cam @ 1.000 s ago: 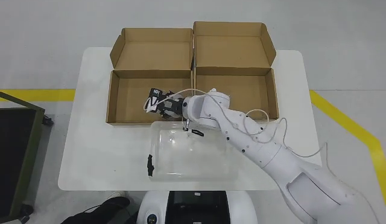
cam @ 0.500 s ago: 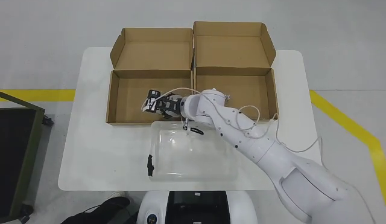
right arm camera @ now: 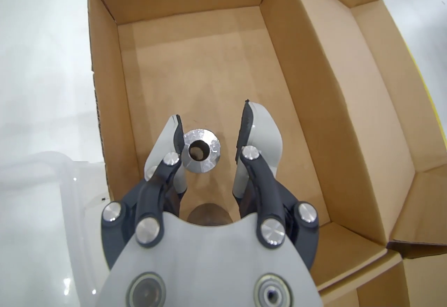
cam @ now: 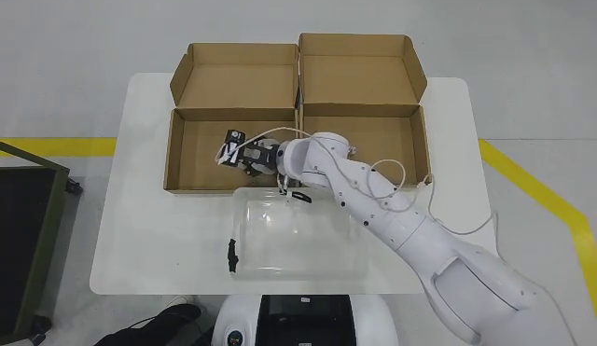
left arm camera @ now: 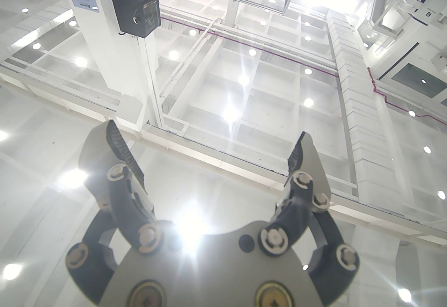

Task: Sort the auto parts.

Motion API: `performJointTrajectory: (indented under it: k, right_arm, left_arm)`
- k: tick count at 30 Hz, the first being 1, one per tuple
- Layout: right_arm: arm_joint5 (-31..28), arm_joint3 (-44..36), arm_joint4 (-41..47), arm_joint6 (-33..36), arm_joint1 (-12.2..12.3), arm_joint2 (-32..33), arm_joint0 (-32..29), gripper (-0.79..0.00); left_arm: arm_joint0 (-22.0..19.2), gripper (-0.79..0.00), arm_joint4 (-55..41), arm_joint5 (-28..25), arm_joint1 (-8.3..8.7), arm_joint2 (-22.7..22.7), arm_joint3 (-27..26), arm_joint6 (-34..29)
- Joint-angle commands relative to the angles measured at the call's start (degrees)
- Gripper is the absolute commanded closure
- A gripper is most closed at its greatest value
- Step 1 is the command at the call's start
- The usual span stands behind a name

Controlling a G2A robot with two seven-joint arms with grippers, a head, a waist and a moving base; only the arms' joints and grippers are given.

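**Top view.** Two open cardboard boxes stood side by side on the far half of the table, lids folded back. These were the left box and the right box, with their walls touching. A clear bin lay just near of them, with a small black piece at its left rim. The right gripper hung over the middle of the left box, and its arm crossed the bin's far edge.

**Left wrist view.** The left gripper pointed up at the ceiling, its fingers spread wide and released.

**Right wrist view.** The right gripper was above the brown floor of the left box with its fingers parted. The part, a silver metal piece with a central hole, sat between them inside the box. It touched one pad and stood clear of the other, so it was not clamped. Whether it rested on the floor could not be told. A corner of the bin showed just outside the box's near wall.

**Change.** Compared with one second earlier in the top view, the right gripper had moved a little left and far, from the near right part of the left box toward its middle. The boxes, the bin and the black piece lay as before.
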Motion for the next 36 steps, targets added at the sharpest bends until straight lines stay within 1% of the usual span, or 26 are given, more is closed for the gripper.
performJointTrajectory:
  k: [1,7,9,10,11,12,16,20,22,24,30,36]
  right_arm:
    - [-0.2,-2.2,0.0,0.0,0.5,1.3,-0.9,-0.329]
    - [-0.1,-12.4,-0.6,0.3,3.1,7.4,-6.5,-0.357]
    - [-0.4,-16.6,-0.9,0.7,4.1,9.8,-9.2,-0.385]
    - [-0.5,-18.6,-1.3,1.0,4.6,11.0,-10.5,-0.508]
    - [-0.5,-20.8,-1.7,1.2,5.1,12.2,-11.9,-0.736]
    - [-0.6,-22.7,-1.9,1.3,5.5,13.5,-13.5,-0.785]
    - [-0.9,-29.9,-2.2,0.9,7.2,18.6,-19.3,-0.785]
    - [-2.0,-35.6,-3.2,-2.1,8.7,23.9,-24.9,-0.785]
    - [-2.2,-37.5,-6.5,-1.6,9.6,26.4,-27.3,-0.785]
    - [-1.9,-39.4,-5.7,-3.6,10.1,29.2,-30.3,-0.785]
    - [-2.9,-43.5,-7.3,-8.7,11.9,37.8,-37.5,-0.785]
    - [-2.3,-47.8,-8.8,-13.2,13.4,46.6,-44.6,-0.785]
  left_arm:
    - [0.0,-0.785,0.0,0.0,0.00,0.0,0.0,0.0]
    - [0.0,-0.785,0.0,0.0,0.00,0.0,0.0,0.0]
    - [0.0,-0.785,0.0,0.0,0.00,0.0,0.0,0.0]
    - [0.0,-0.785,0.0,0.0,0.00,0.0,0.0,0.0]
    - [0.0,-0.785,0.0,0.0,0.00,0.0,0.0,0.0]
    - [0.0,-0.785,0.0,0.0,0.00,0.0,0.0,0.0]
    - [0.0,-0.785,0.0,0.0,0.00,0.0,0.0,0.0]
    - [0.0,-0.785,0.0,0.0,0.00,0.0,0.0,0.0]
    - [0.0,-0.785,0.0,0.0,0.00,0.0,0.0,0.0]
    - [0.0,-0.785,0.0,0.0,0.00,0.0,0.0,0.0]
    - [0.0,-0.785,0.0,0.0,0.00,0.0,0.0,0.0]
    - [0.0,-0.785,0.0,0.0,0.00,0.0,0.0,0.0]
